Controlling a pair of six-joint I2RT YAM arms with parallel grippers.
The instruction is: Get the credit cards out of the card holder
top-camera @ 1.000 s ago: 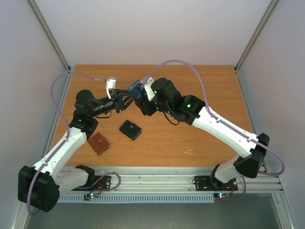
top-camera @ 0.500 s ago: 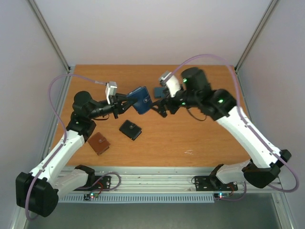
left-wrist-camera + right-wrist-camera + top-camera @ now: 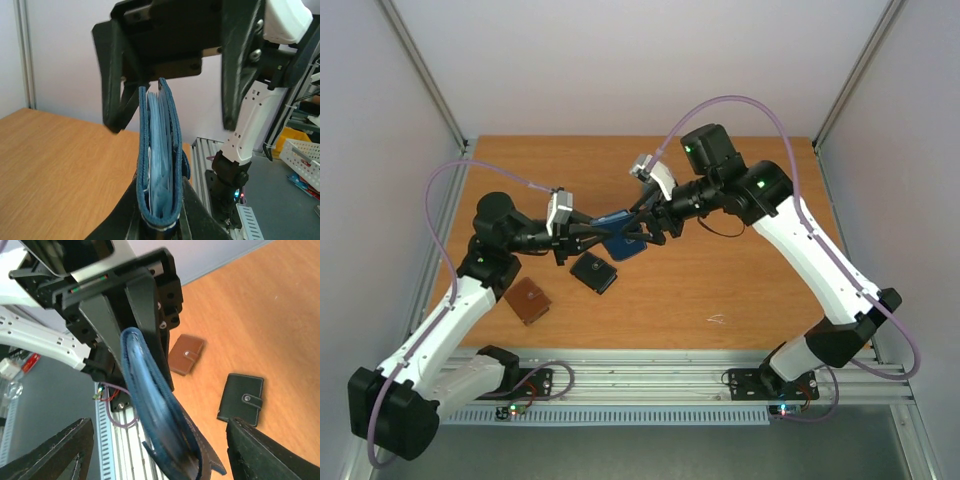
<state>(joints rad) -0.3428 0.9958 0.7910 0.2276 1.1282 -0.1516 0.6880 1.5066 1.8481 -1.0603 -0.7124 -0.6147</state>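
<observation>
The navy card holder (image 3: 617,237) hangs in the air over the middle of the table, folded nearly closed. My left gripper (image 3: 590,238) is shut on its spine end (image 3: 160,210). Pale blue-grey inner pockets (image 3: 161,150) show edge-on between the covers. The credit cards are hidden inside it. My right gripper (image 3: 645,228) is open; its dark fingers (image 3: 55,455) stand wide on either side of the holder's free edge (image 3: 150,390) without touching it.
A black snap wallet (image 3: 594,271) lies on the table just below the held holder. A brown snap wallet (image 3: 528,301) lies near the left arm. Both also show in the right wrist view, brown wallet (image 3: 186,354) and black wallet (image 3: 241,399).
My left gripper closed on the holder and carried it slightly toward my side of the table. The right gripper drew away to the right, then came back and now straddles the holder's free edge.
</observation>
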